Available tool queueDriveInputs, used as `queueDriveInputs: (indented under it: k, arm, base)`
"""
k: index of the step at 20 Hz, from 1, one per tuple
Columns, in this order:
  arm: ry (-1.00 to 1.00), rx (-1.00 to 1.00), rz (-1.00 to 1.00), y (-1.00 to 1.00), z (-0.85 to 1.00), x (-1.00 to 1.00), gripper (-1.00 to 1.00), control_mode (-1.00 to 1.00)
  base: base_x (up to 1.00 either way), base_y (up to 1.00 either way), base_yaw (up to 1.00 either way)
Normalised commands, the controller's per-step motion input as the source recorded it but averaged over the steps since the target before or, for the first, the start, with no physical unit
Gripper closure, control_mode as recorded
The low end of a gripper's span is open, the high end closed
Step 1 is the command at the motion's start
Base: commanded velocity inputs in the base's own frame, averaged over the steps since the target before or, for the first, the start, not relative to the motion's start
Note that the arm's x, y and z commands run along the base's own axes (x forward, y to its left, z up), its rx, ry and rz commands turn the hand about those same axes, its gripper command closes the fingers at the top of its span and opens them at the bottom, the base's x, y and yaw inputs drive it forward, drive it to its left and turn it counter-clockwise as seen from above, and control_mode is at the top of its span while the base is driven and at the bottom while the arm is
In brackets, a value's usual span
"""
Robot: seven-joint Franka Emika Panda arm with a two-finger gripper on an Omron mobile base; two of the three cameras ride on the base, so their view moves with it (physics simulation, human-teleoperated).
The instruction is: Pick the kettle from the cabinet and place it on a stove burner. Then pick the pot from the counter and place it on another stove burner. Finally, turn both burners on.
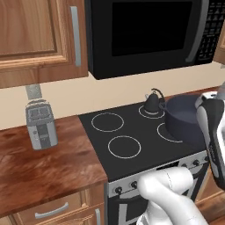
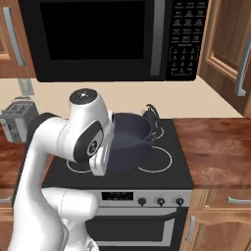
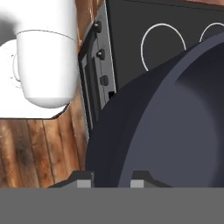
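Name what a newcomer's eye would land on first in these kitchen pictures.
The wide dark pot over the right side of the black cooktop, its rim gripped in the shut claw. Behind it the small black kettle stands on a rear burner ring, under the big black microwave.

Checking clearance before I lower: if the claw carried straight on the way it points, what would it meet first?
The claw is shut on the pot, so the pot itself is directly ahead; beyond it, probably the cooktop, though depth is unclear.

Matt blue-grey pot (image 1: 186,121), glossy blk glass cooktop (image 1: 132,127), wood-grain counter (image 1: 39,171)
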Motion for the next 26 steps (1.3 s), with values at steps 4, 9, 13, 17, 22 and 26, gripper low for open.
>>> queueDriveInputs:
  k: [4, 9, 13, 17, 22, 26]
  arm:
    - [0.04, 0.00, -0.04, -0.13, -0.16, 0.36, 1.00, -1.00]
    - [0.01, 0.00, -0.03, -0.13, -0.17, 0.30, 1.00, -1.00]
    - [0.00, 0.00, -0.01, -0.17, -0.16, 0.19, 1.00, -1.00]
    - [-0.02, 0.00, 0.00, -0.12, -0.19, 0.13, 1.00, -1.00]
    - [-0.02, 0.00, 0.00, -0.11, -0.18, 0.15, 1.00, -1.00]
    - [0.00, 0.00, 0.00, -0.10, -0.15, 0.21, 1.00, -1.00]
  base:
    - [0.00, 0.00, 0.00]
    - [0.00, 0.00, 0.00]
    - [0.00, 0.00, 0.00]
    - [0.00, 0.00, 0.00]
    - [0.00, 0.00, 0.00]
    - [0.00, 0.00, 0.00]
